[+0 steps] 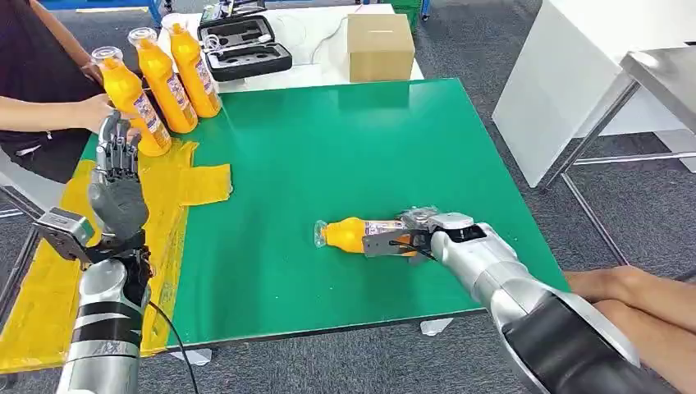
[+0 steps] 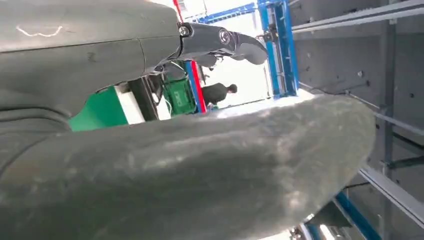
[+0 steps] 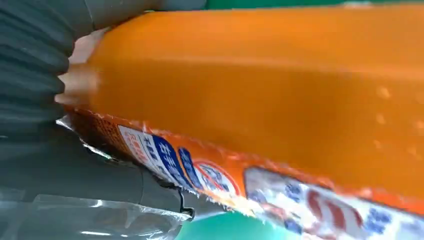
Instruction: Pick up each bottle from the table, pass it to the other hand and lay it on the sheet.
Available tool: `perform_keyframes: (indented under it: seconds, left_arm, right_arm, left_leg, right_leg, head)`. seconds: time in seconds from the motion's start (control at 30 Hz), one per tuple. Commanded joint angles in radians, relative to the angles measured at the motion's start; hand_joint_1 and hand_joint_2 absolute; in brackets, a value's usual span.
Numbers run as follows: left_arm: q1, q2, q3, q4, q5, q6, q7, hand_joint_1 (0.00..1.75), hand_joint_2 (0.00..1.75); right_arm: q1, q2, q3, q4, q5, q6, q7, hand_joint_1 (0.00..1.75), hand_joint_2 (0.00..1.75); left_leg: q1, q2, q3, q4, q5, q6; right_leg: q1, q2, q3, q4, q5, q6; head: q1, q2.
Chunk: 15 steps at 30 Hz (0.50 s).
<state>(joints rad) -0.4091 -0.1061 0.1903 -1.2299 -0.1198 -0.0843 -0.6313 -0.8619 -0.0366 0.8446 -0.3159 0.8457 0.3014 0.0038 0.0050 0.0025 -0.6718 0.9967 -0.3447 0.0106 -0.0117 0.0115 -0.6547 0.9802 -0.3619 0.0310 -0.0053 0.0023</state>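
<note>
A square counter (image 1: pixel 345 164) with a smooth green top stands on a grey carpeted floor (image 1: pixel 460 41). A wrinkled yellow sheet (image 1: pixel 185 185) is spread over its 9 o'clock edge. Beyond the 12 o'clock edge a white table (image 1: pixel 320 37) carries a plain cardboard box (image 1: pixel 380 47) and an open black tool case (image 1: pixel 244 48). A white cabinet (image 1: pixel 574 74) and a steel-legged bench (image 1: pixel 657 70) stand at 2 o'clock.

Near the 5 o'clock part of the green top, the right robot hand (image 1: pixel 402 238) grips an orange plastic bottle (image 1: pixel 354 235) lying on its side, clear cap pointing towards 9 o'clock. In the right wrist view the glossy bottle (image 3: pixel 260 90) bears a label with blue and red characters too blurred to read.

Three more orange bottles (image 1: pixel 167 80) stand upright in a row at 10 o'clock, the nearest on the sheet. A person's hand (image 1: pixel 97 111) rests against that one. The left robot hand (image 1: pixel 119 176) is raised above the sheet, holding nothing, its fingers pointing up and slightly apart. A person's legs (image 1: pixel 640 304) show at 4 o'clock.
</note>
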Motion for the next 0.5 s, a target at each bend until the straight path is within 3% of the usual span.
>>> perform_keyframes:
  seconds: [0.03, 0.17, 0.33, 0.43, 0.47, 0.5]
  left_arm:
    - [-0.044, -0.006, -0.004, 0.082, 0.007, 0.000, 0.005, 0.00, 0.00]
    - [-0.038, -0.003, -0.003, 0.078, 0.010, 0.002, 0.006, 0.00, 0.00]
    - [-0.006, 0.007, 0.007, 0.059, 0.023, -0.014, 0.062, 0.00, 0.00]
    - [0.016, 0.007, 0.005, 0.081, 0.068, -0.098, 0.113, 0.00, 0.00]
    - [0.036, -0.006, 0.004, 0.065, 0.076, -0.097, 0.119, 0.00, 1.75]
    - [0.052, -0.020, -0.001, 0.044, 0.082, -0.089, 0.132, 0.00, 1.75]
  right_arm:
    - [0.071, 0.000, 0.014, 0.072, -0.020, 0.020, 0.004, 1.75, 1.75]
    - [0.054, 0.009, -0.028, 0.060, -0.051, -0.005, -0.016, 1.75, 1.75]
    - [-0.003, 0.048, -0.185, 0.017, -0.162, -0.141, -0.016, 1.75, 1.75]
    - [-0.052, 0.078, -0.367, -0.083, -0.315, -0.244, -0.132, 1.75, 1.75]
    - [-0.062, 0.092, -0.425, -0.147, -0.367, -0.253, -0.158, 1.75, 1.75]
    - [-0.052, 0.103, -0.481, -0.235, -0.423, -0.263, -0.192, 1.75, 1.75]
  left_leg:
    - [0.001, -0.004, 0.004, -0.002, 0.000, -0.001]
    - [0.001, -0.004, 0.007, -0.003, 0.000, -0.002]
    - [0.000, -0.001, 0.006, 0.000, 0.003, -0.002]
    - [-0.001, 0.001, 0.003, 0.001, 0.003, -0.001]
    - [-0.001, 0.002, 0.001, 0.000, 0.004, -0.001]
    - [-0.001, 0.004, 0.000, 0.002, 0.003, -0.002]
  right_leg:
    - [0.001, -0.005, 0.006, -0.002, -0.001, -0.001]
    - [0.001, -0.005, 0.018, -0.003, -0.001, -0.001]
    - [0.001, -0.001, 0.016, 0.000, 0.001, -0.003]
    - [0.000, 0.001, 0.013, 0.002, 0.002, -0.003]
    - [-0.001, 0.001, 0.012, 0.002, 0.003, -0.002]
    - [-0.001, 0.004, 0.010, 0.003, 0.002, -0.003]
  head:
    - [0.000, 0.000]
    - [0.000, 0.000]
    - [0.000, 0.000]
    - [0.000, 0.000]
    - [-0.001, 0.000]
    - [0.000, 0.000]
